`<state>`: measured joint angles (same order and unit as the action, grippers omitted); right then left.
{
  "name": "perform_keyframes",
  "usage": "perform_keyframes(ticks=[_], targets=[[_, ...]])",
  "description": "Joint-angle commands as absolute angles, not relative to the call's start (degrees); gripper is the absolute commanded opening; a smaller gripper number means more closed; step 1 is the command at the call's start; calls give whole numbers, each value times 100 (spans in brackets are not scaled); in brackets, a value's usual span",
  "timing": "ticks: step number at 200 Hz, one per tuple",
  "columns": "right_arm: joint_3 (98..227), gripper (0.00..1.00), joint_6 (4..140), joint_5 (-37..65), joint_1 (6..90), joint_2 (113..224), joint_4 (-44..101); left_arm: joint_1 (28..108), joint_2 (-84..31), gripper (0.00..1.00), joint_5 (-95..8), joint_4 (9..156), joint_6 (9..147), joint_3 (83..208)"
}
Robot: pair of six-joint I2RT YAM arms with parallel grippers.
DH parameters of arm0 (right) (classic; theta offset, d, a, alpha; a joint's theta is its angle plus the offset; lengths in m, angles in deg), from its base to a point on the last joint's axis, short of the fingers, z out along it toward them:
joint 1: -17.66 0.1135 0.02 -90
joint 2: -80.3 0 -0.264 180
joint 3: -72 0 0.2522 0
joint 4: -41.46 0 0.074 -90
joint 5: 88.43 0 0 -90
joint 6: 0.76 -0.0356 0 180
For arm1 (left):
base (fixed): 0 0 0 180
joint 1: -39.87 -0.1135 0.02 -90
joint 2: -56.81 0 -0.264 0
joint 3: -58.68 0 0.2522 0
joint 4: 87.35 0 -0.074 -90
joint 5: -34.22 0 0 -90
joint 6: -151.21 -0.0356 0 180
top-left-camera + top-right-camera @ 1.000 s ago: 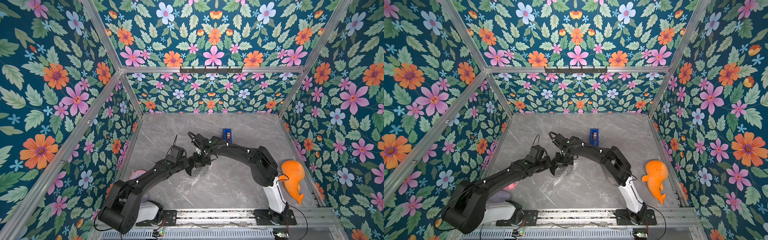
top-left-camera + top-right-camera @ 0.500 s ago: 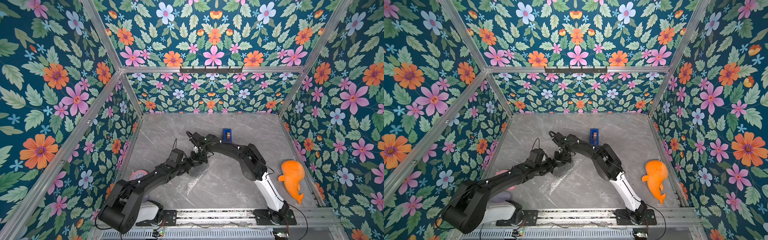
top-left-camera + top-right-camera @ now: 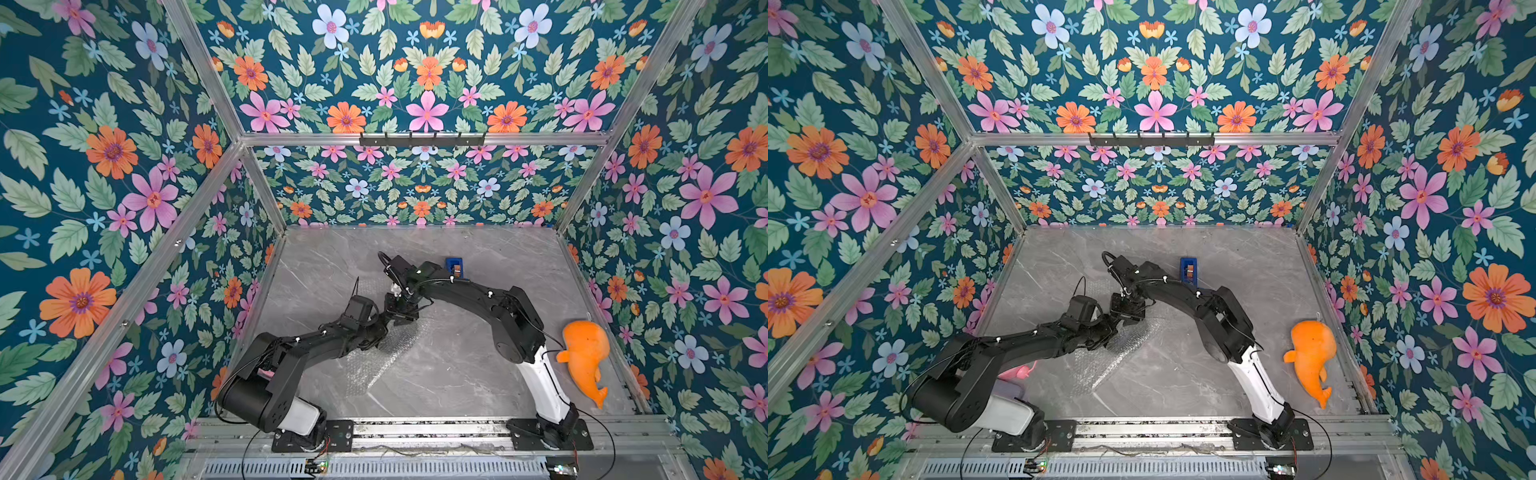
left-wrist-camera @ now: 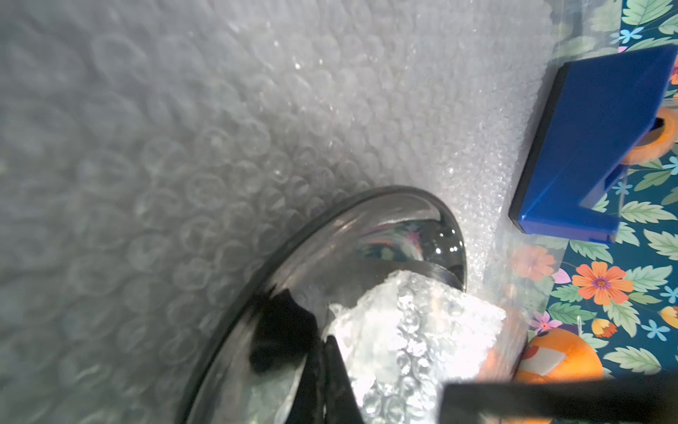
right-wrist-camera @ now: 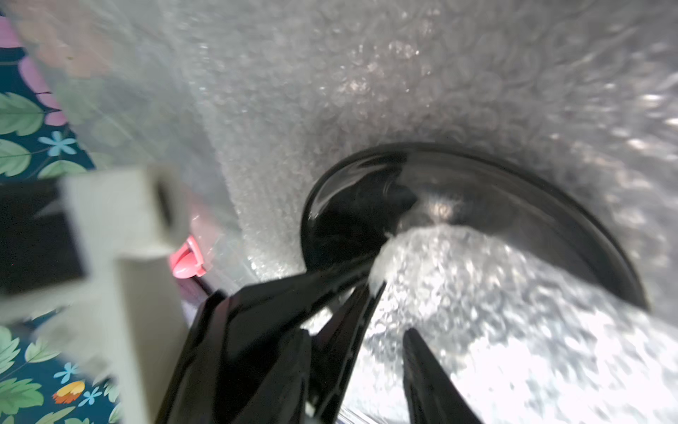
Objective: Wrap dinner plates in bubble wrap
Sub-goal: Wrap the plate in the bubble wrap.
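Observation:
The glossy black dinner plate (image 4: 385, 224) (image 5: 477, 191) lies on the clear bubble wrap (image 4: 220, 139) (image 5: 367, 73). A whitish flap of the wrap is folded up over its rim. My left gripper (image 4: 326, 341) is shut on the tip of that flap. My right gripper (image 5: 394, 312) stands open, its fingers either side of the flap. In both top views the two grippers (image 3: 384, 322) (image 3: 401, 309) meet mid-table over the bubble wrap (image 3: 386, 353) (image 3: 1113, 353), and the plate is hidden beneath them.
A blue tape dispenser (image 3: 454, 266) (image 3: 1188, 268) (image 4: 594, 147) stands just behind the right arm. An orange whale toy (image 3: 584, 353) (image 3: 1310, 353) lies by the right wall. A pink object (image 3: 1017, 372) (image 5: 185, 258) sits near the left arm's base.
My right gripper has opened off the wrap flap, and its elbow has swung back to the right. The left gripper stays shut at the same spot.

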<state>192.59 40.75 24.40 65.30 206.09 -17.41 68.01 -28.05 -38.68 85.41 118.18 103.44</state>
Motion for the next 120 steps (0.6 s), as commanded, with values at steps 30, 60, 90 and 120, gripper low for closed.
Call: perform_keyframes(ticks=[30, 60, 90, 120], targets=[[18197, 20, 3937, 2305, 6554, 20333, -1405, 6776, -2862, 4, -4259, 7800, 11600, 10407], [18344, 19, 3923, 2358, 6543, 20672, -1247, 6747, -2857, 5, -4321, 7629, 11484, 10524], [18543, 14, 3924, 2331, 6510, 20995, -1299, 6740, -2723, 11, -4502, 7371, 11406, 10715], [18371, 7, 3850, 2339, 6512, 21041, -1236, 6706, -2354, 32, -5412, 6412, 10970, 11336]])
